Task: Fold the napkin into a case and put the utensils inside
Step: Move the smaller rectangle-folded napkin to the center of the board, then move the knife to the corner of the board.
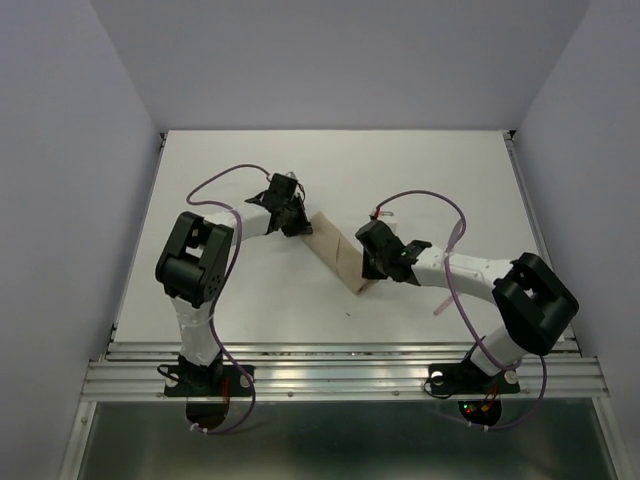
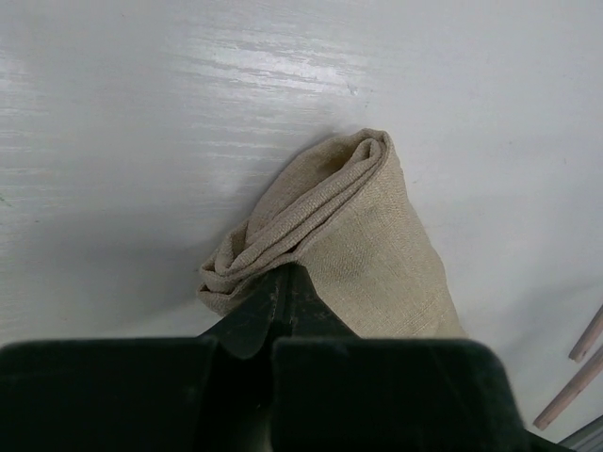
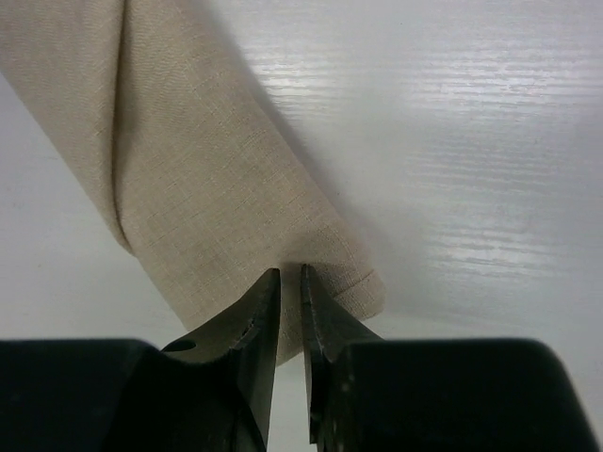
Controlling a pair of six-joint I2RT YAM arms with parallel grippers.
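Napkin: folded oblong, held between the two pincers. The long axis is set diagonally, from the left gripper at the far end to the right gripper at the near end. Both are closed, one end pinched in each. Risk: folds may be pulled open if the ends are drawn unevenly.

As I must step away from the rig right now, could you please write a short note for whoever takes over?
Left gripper: jaws shut on one end of the napkin.
Right gripper: jaws nearly closed, apparently pinching the hem at the opposite end.
Napkin: a narrow folded strip on the table, held at both ends.
Utensils: two pinkish handles show on the table beside the napkin, outside the cloth.
Done: most of the folding, it seems.
Left: finish the case, then put the utensils inside.
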